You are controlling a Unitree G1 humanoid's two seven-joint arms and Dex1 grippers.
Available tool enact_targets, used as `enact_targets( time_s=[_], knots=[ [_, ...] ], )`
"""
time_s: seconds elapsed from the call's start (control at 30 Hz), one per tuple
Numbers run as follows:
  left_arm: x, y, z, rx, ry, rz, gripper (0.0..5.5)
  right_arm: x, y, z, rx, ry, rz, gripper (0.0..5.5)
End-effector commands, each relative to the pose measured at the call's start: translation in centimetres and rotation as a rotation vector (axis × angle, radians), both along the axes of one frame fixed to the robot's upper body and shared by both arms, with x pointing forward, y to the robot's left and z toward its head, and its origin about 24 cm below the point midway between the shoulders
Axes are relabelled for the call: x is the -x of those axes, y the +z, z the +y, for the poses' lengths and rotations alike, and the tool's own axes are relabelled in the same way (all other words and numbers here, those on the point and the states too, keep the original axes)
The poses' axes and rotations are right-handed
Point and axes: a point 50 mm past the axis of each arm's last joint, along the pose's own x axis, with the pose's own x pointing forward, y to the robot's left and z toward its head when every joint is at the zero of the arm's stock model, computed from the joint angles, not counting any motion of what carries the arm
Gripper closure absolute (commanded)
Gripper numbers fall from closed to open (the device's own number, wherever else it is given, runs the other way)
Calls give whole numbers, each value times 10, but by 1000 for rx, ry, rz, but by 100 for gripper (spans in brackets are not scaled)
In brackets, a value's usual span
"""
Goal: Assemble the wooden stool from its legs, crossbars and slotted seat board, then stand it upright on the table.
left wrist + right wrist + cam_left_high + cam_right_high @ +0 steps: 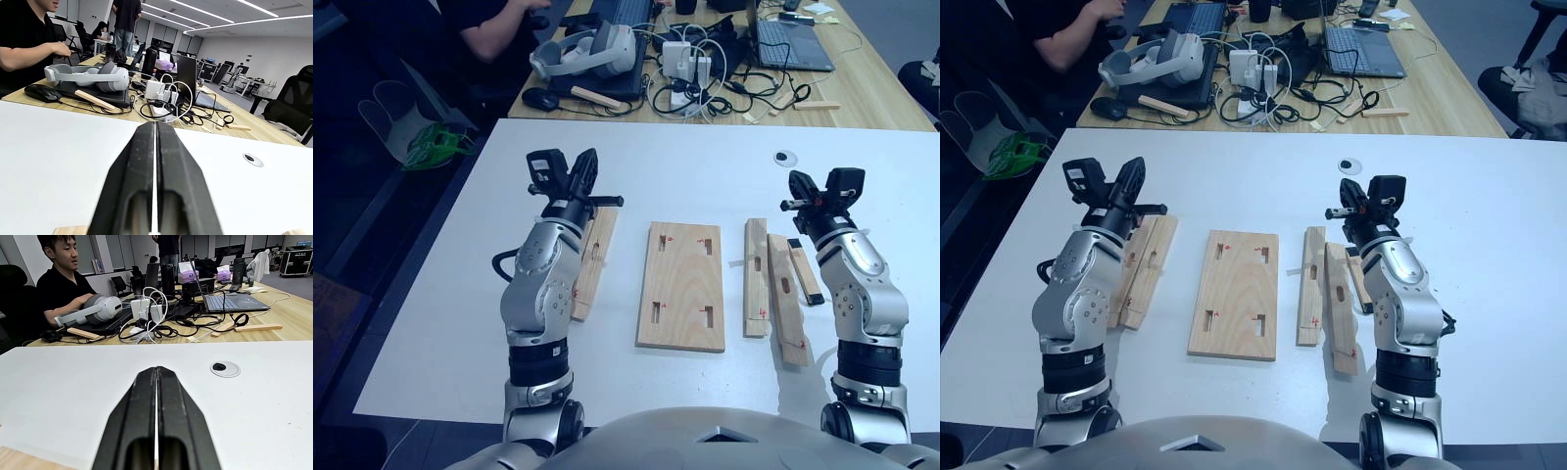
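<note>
**Left claw** (pixel 583 172): clenched and empty. In its wrist view the two black fingers (pixel 129 166) meet along a thin seam with nothing between them. The claw stands raised over the white counter (pixel 450 294), tips pointing away from the robot.

**Right claw** (pixel 800 188): also clenched and empty, its fingers (pixel 178 426) pressed together along their length. It is raised over the counter with its tips pointing away from the robot.

**Slotted seat board** (pixel 682 284): lies flat on the counter between the two claws, nearer the robot than either claw's tips, and touches neither. Four rectangular slots face up.

**Left wooden pieces** (pixel 1148 259): two slats lie side by side and touching, directly below and behind the left claw. That arm partly covers them.

**Right wooden pieces**: three lie flat on the board side of the right claw.
- A long slat (pixel 756 276) lies farthest from the right claw, just beside the seat board and apart from it.
- An angled slat (pixel 787 304) sits close against the long slat. Whether they touch cannot be told.
- A shorter piece (pixel 806 276) with a dark far end lies just beside the right arm, below the claw.

Which pieces are legs and which are crossbars cannot be determined. No part is joined to another.

**Other items**: a round grommet (pixel 786 157) is set in the counter just beyond the right claw. Farther off, a wooden desk (pixel 871 98) carries a headset (pixel 582 49), laptops and cables.
</note>
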Motion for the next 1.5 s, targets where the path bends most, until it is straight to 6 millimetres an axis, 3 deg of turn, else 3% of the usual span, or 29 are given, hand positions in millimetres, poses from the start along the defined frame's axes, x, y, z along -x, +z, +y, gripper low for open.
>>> enact_targets(
  time_s=[0.03, 0.13, 0.33, 0.5, 0.67, 0.77, 0.9, 1.0, 1.2, 1.3, 1.5],
  knots=[
    [11, -5, 21, -156, -16, 73, 486, 2, 1, -2, -2, -14, 7, 550],
    [25, -10, 47, -258, 15, 157, 434, 7, 0, -6, -9, -35, 9, 550],
    [61, -42, 91, -476, 68, 456, 353, 16, 0, -10, -16, -64, 16, 550],
    [79, -59, 89, -490, -19, 557, 287, 35, -11, -16, -4, -102, 61, 550],
    [82, -67, 87, -549, -23, 575, 218, 49, -24, -19, -26, -129, 115, 550],
    [82, -64, 88, -620, -4, 535, 172, 54, -26, -18, -43, -128, 131, 550],
    [76, -50, 98, -580, 110, 422, 114, 59, -27, -17, -45, -125, 148, 550],
    [82, -52, 108, -622, 111, 456, 114, 62, -27, -17, -48, -128, 154, 550],
    [115, -69, 132, -753, -21, 675, 114, 67, -29, -18, -66, -140, 165, 550],
    [127, -75, 124, -732, -95, 724, 114, 68, -29, -19, -73, -141, 166, 550],
    [121, -84, 100, -547, -92, 745, 114, 64, -29, -19, -74, -133, 164, 550]
  ],
)
